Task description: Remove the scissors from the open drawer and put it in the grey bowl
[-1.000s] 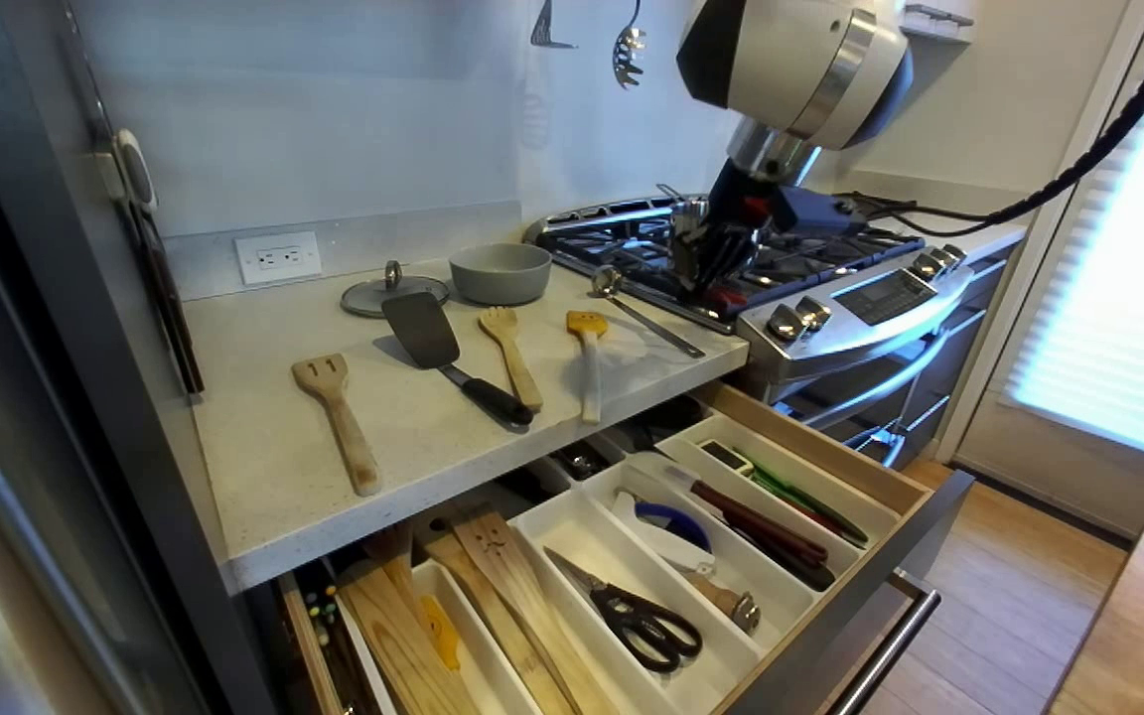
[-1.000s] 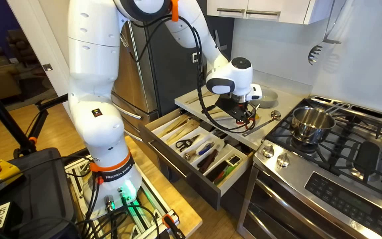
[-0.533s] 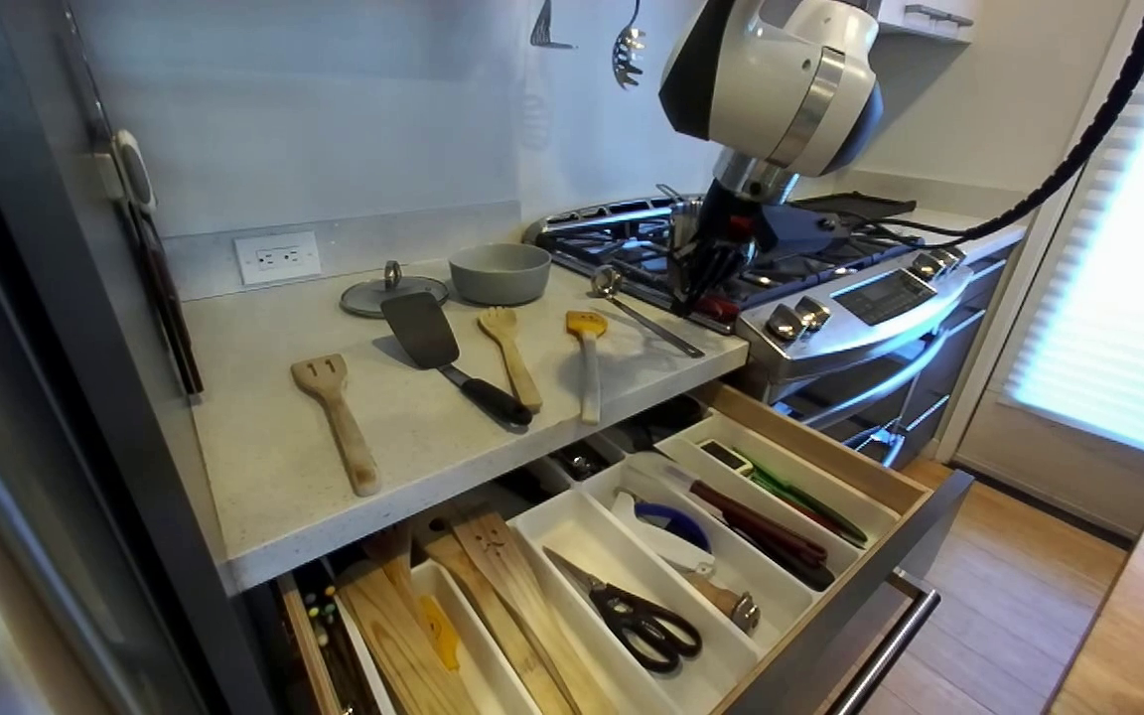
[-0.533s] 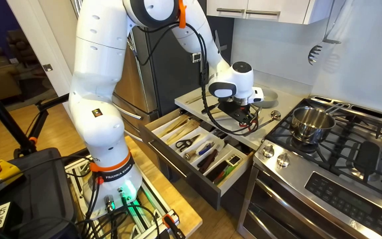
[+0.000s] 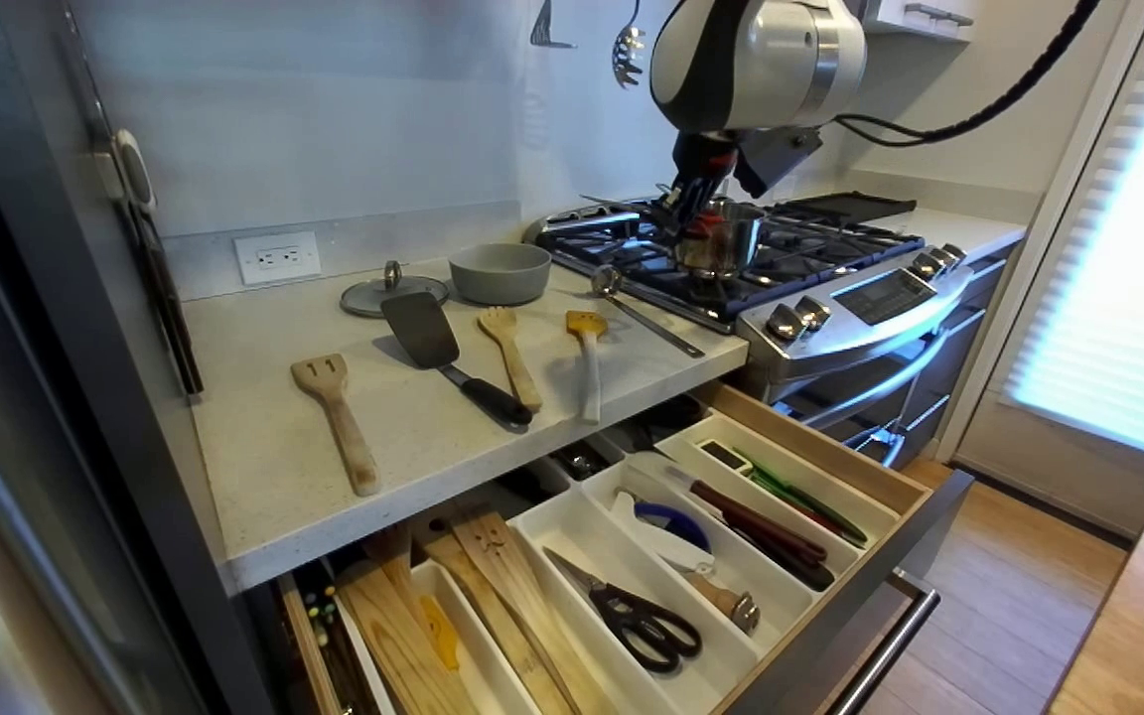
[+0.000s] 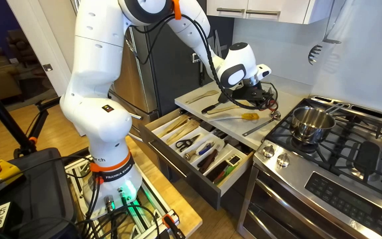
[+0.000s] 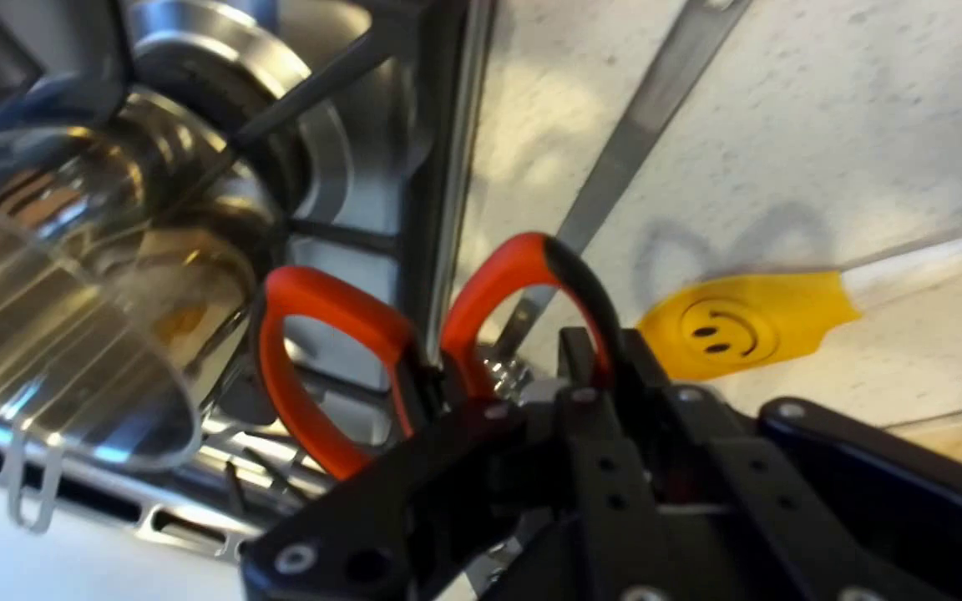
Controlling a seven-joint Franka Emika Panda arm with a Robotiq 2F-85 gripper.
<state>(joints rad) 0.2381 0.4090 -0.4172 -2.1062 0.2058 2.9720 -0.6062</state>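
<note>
End effector [image 7: 606,359] grips red-and-black ring-handled scissors [image 7: 463,342]; expect a light, stiff body; hold by handle [image 7: 314,292]; in an exterior view, round matte-grey bowl [image 5: 500,275] bears roughly eight o'clock

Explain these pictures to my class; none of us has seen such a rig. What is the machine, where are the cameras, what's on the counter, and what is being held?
The machine is a white, jointed robot arm. Two pictures come from cameras apart from it; the close-up is from a camera on its wrist. The counter bears a grey bowl, a lid, a black spatula, a slotted wooden turner, another wooden utensil, a yellow-headed utensil and a long metal utensil. The arm's grasping part, the end effector, is closed on red-and-black scissors. Black scissors lie in the open drawer.
</note>
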